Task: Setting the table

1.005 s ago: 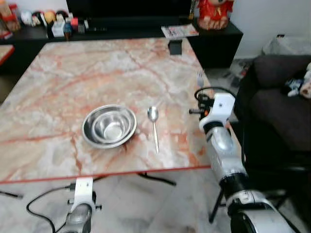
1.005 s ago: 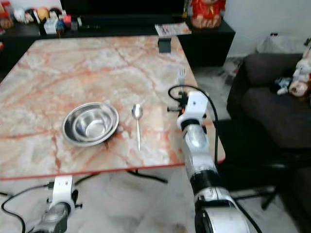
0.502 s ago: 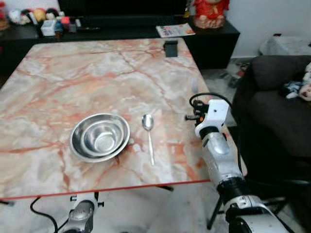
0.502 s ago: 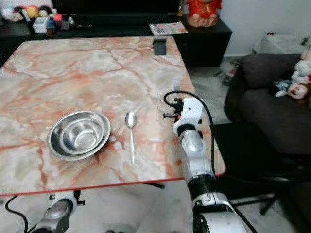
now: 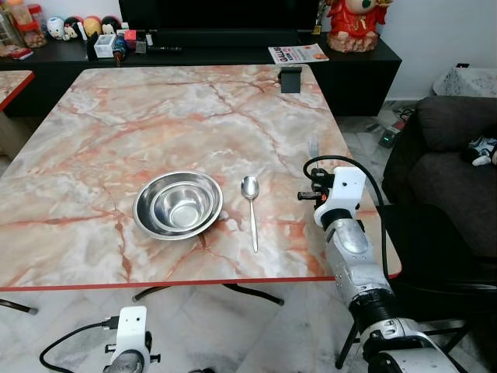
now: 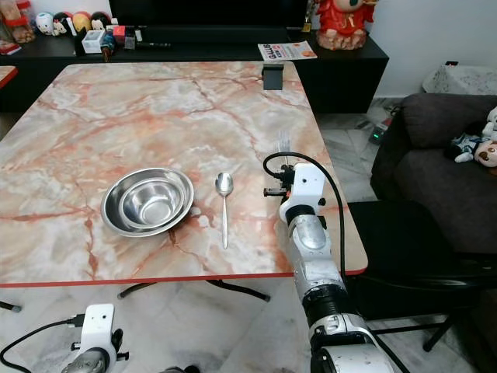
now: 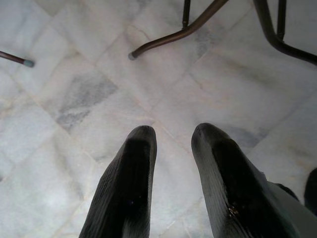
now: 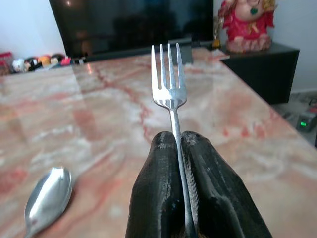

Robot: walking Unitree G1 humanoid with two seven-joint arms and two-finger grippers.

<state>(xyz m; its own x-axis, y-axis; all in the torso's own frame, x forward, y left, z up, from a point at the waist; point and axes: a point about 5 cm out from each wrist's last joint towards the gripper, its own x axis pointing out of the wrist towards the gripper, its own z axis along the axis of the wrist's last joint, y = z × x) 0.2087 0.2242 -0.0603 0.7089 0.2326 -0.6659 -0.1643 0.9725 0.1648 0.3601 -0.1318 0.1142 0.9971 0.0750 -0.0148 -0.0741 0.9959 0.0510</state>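
Note:
A steel bowl (image 5: 178, 204) sits on the marble table (image 5: 155, 109) near its front edge. A spoon (image 5: 250, 203) lies just to the right of the bowl, its handle toward me. My right gripper (image 8: 176, 138) is shut on the handle of a fork (image 8: 169, 84), whose tines point up and away. It hovers over the table's right edge, right of the spoon, with the fork's tines (image 5: 313, 148) poking out past the wrist. My left gripper (image 7: 171, 136) hangs open low over the floor, nothing between its fingers.
A small black block (image 5: 290, 79) stands at the table's far edge. Behind it a low black cabinet holds a magazine (image 5: 298, 54), a red figurine (image 5: 359, 15) and small items. A dark sofa (image 5: 458, 163) is close on the right. Table legs (image 7: 183, 34) cross the tiled floor.
The whole picture shifted as the camera moved. My right gripper still holds the fork by the table's right edge. Bowl and spoon lie as before.

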